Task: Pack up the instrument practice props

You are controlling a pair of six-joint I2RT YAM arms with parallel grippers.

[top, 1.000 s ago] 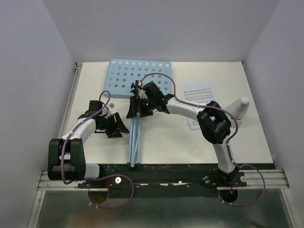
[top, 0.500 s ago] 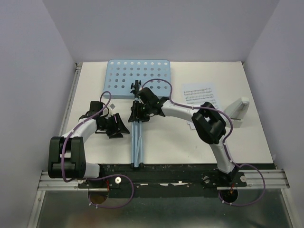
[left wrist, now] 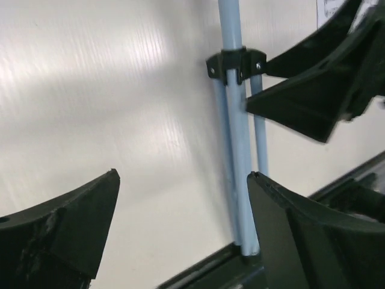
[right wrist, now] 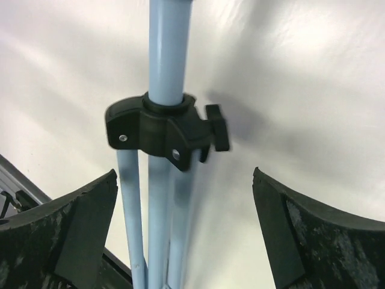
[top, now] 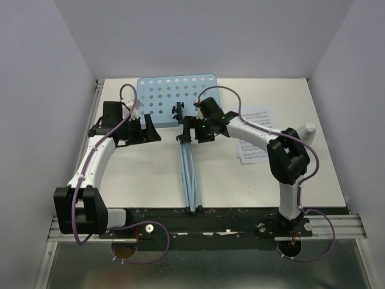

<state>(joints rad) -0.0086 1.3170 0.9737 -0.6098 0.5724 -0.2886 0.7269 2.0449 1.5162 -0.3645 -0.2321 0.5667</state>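
Note:
The light-blue music stand lies flat on the table, its perforated tray (top: 174, 95) at the back and its folded legs (top: 190, 180) reaching the near edge. My right gripper (top: 187, 130) is open over the poles just below the black clamp (right wrist: 162, 129); the poles (right wrist: 157, 229) lie between its jaws, close to the left one (right wrist: 184, 171). My left gripper (top: 151, 130) is open and empty, left of the poles (left wrist: 240, 180), in the left wrist view (left wrist: 182, 174). Two white sheet-music pages (top: 255, 117) lie at the right, partly under the right arm.
A white angled object (top: 305, 133) sits by the right edge of the table. The black rail (top: 198, 217) runs along the near edge, where the leg tips end. White walls close in the left, back and right sides.
The stand's leg end has swung to the right and the tray has shifted slightly. My left arm has moved back toward the tray. My right gripper has moved right with the clamp.

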